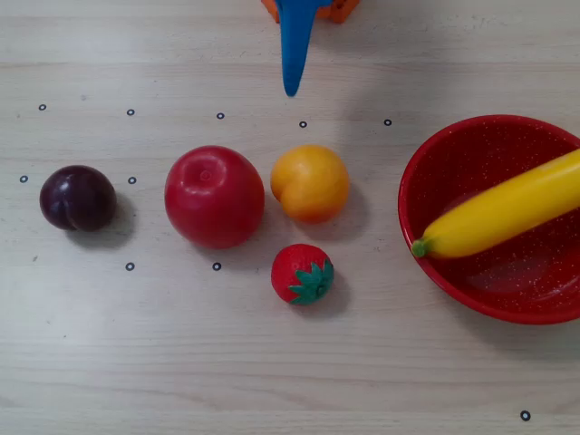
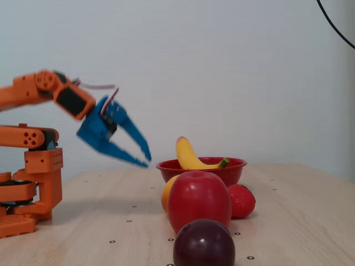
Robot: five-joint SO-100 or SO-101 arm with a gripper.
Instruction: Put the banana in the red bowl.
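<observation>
Long glossy yellow plastic banana [image 1: 507, 210] lies inside large red speckled bowl [image 1: 426, 172], long axis across bowl, green stem at rim. Blue two-finger gripper [image 2: 147, 157] empty, fingers slightly apart, above table, well apart from bowl.

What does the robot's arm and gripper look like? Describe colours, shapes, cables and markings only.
The arm is built of blocky orange segments with black motor bodies and small round holes. The gripper is bright blue, with two long tapering pointed fingers. Thin white and red cables loop above the wrist. No printed markings are legible.
</observation>
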